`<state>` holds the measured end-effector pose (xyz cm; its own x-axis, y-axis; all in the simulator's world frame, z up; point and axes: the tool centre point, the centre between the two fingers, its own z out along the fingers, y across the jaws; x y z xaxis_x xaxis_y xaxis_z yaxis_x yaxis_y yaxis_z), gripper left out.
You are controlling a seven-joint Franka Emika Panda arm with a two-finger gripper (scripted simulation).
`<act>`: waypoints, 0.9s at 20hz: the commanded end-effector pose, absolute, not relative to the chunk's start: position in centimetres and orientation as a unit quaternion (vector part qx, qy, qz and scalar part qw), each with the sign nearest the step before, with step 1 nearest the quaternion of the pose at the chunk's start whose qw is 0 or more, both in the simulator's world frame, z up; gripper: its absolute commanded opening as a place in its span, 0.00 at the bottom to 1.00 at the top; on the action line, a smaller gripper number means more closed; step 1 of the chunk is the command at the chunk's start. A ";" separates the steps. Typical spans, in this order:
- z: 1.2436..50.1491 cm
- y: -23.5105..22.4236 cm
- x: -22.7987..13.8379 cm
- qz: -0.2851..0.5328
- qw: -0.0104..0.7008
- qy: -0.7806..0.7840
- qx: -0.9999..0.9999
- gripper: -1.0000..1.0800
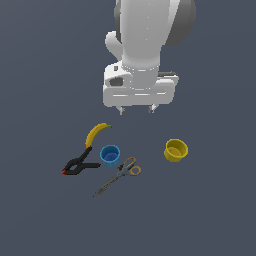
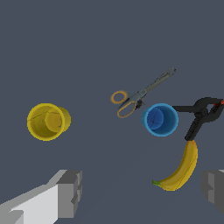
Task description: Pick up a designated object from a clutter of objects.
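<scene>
The small blue cup (image 1: 110,155) (image 2: 159,119) stands upright among the clutter, its mouth open upward. Around it lie a yellow banana (image 1: 96,133) (image 2: 180,168), a black spring clamp with red tips (image 1: 80,164) (image 2: 201,114), and grey scissors with orange handles (image 1: 119,175) (image 2: 140,93). A yellow cup (image 1: 176,150) (image 2: 47,121) sits apart on the exterior view's right. My gripper (image 1: 135,109) (image 2: 142,190) hangs high above the surface, open, holding nothing. It is behind and above the objects, its fingers (image 2: 70,192) spread wide.
The objects rest on a flat dark grey-blue surface (image 1: 50,215). The clamp and scissors lie close against the blue cup on either side. The arm's white body (image 1: 145,45) fills the upper middle of the exterior view.
</scene>
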<state>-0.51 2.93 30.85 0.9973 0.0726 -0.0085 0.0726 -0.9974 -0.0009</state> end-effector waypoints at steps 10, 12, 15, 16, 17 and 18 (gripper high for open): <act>30.6 3.0 -0.3 0.006 0.008 -0.037 -0.999 0.62; 30.6 2.9 -0.3 0.008 0.008 -0.035 -0.999 0.62; 30.3 2.8 0.0 0.013 0.010 -0.028 -0.999 0.62; 30.2 2.7 0.1 0.016 0.011 -0.025 -0.999 0.62; 30.1 2.7 0.2 0.020 0.012 -0.021 -1.000 0.62; 29.9 2.6 0.4 0.023 0.014 -0.017 -0.999 0.62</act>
